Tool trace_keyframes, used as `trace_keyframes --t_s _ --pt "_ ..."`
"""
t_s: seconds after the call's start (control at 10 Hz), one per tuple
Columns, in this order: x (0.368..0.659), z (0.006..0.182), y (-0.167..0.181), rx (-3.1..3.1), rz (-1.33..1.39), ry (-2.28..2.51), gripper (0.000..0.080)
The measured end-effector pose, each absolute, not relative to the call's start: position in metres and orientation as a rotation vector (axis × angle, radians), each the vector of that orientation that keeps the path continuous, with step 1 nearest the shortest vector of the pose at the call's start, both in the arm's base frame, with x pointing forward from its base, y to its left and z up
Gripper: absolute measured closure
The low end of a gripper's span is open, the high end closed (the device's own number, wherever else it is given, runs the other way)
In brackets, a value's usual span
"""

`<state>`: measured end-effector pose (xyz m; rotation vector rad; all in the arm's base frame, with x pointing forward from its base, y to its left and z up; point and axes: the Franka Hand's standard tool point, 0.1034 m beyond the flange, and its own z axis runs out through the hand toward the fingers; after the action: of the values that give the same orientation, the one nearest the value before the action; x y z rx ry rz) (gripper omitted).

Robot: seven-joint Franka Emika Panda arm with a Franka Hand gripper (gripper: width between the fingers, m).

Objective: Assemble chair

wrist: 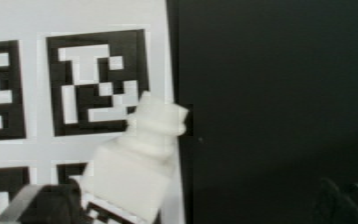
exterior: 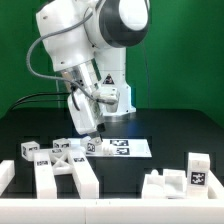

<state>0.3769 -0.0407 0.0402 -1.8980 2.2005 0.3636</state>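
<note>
Chunky white plastic chair frames [exterior: 62,172] sit well clear of the gripper [exterior: 89,130], whose jaws gape, released; a small white tagged block [wrist: 137,150] lies beneath them.

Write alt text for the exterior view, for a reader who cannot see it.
A white robot arm reaches down over a black table, its open gripper hanging near one end of the marker board. Loose white chair parts with black-and-white tags lie in front, against a green backdrop.
</note>
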Motion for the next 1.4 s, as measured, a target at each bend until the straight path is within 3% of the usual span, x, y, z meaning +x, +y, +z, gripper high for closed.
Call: trace_keyframes --t_s 0.4,0.9,1.0,1.1,1.3,1.4 --pt "0.332 0.018 -0.031 -1.875 0.325 2.291 0.015" --pt "0.337 0.0 -0.032 -1.963 0.345 2.288 0.015" --pt "0.337 0.0 -0.032 -1.965 0.346 2.287 0.0279" --pt "0.338 0.0 -0.031 -2.005 0.346 2.255 0.0279" --pt "0.345 0.0 -0.002 -2.138 0.335 2.138 0.0515" --pt "0.349 0.0 0.018 -2.245 0.336 2.037 0.0515"
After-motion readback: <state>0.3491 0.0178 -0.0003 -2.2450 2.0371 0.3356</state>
